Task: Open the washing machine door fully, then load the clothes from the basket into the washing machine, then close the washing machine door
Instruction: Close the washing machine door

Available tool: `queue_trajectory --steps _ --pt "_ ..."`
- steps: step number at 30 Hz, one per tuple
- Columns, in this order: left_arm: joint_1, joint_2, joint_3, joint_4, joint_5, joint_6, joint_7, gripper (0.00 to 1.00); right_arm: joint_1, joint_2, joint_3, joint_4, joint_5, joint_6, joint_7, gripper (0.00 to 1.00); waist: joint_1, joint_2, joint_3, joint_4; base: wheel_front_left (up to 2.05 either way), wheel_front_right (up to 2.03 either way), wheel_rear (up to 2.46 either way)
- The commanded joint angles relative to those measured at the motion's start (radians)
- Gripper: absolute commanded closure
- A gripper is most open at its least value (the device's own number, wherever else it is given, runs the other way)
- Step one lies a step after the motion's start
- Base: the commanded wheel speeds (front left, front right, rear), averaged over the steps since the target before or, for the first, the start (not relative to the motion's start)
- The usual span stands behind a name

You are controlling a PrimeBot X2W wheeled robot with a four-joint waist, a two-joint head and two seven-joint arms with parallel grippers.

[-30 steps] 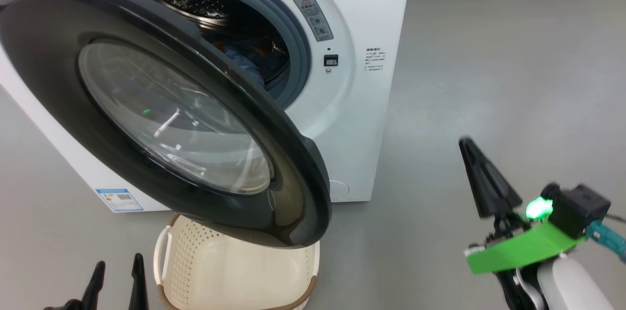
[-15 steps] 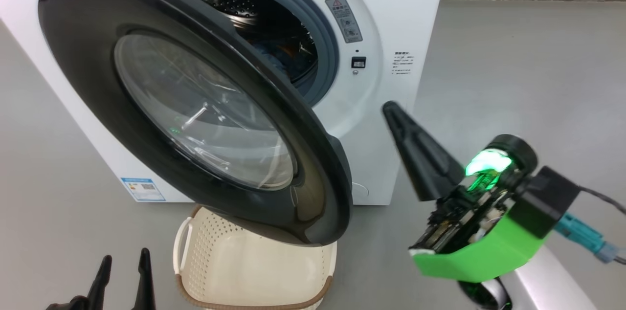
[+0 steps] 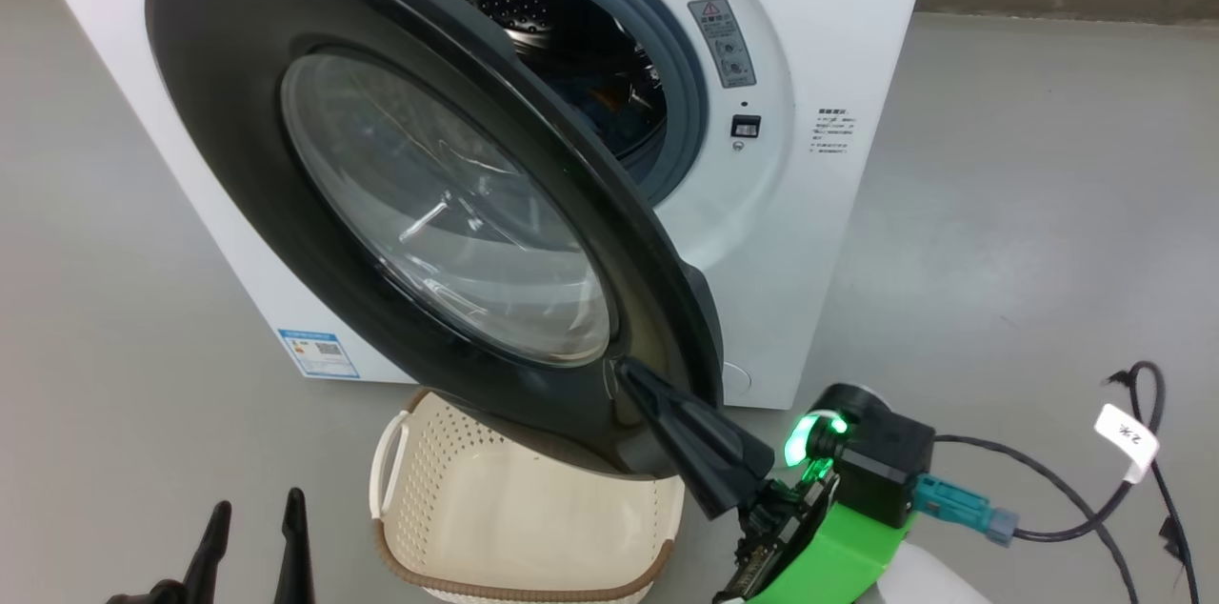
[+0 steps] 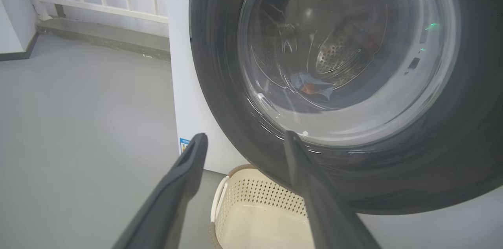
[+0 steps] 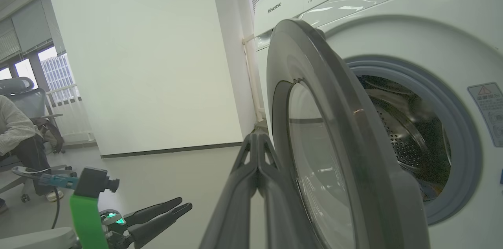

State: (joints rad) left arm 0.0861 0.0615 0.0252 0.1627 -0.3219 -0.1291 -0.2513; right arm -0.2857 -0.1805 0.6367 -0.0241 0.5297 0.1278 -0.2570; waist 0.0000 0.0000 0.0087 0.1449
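The washing machine stands with its door swung partly open toward me, glass bowl facing out. The clothes lie in the drum as blue and orange fabric, and show through the glass as the clothes. The basket sits on the floor under the door and looks empty. My right gripper is shut, its tip at the lower outer rim of the door; in the right wrist view that right gripper points along the door. My left gripper is open, low at the left, holding nothing.
A black cable with a white tag loops off to the right from my right gripper. A person sits in an office chair far off beside a white wall. Bare floor stretches left and right of the machine.
My right gripper has swung down and left from the open floor to the door's lower rim. The head view has shifted, sliding the whole picture rightward. The left gripper stays open.
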Motion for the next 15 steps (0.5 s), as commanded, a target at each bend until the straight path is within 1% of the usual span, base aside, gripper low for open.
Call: queue_trajectory --steps 1,6,15 --pt "-0.009 0.007 0.029 -0.025 -0.003 -0.002 -0.01 0.0 0.003 0.015 0.019 -0.008 0.014 0.003 -0.005 1.0 0.0 0.0 0.0 0.006 0.0 0.0 0.0" --pt "-0.015 0.007 0.026 -0.025 -0.006 -0.002 -0.01 0.0 0.02 0.012 0.039 0.065 0.034 0.003 -0.005 1.0 0.0 0.0 0.01 0.021 0.0 0.0 0.0" --pt "-0.039 0.004 0.021 -0.023 -0.015 -0.002 -0.01 0.0 0.025 0.003 0.038 0.208 0.069 0.003 -0.005 1.0 0.0 0.0 0.053 0.04 0.0 0.0 0.0"
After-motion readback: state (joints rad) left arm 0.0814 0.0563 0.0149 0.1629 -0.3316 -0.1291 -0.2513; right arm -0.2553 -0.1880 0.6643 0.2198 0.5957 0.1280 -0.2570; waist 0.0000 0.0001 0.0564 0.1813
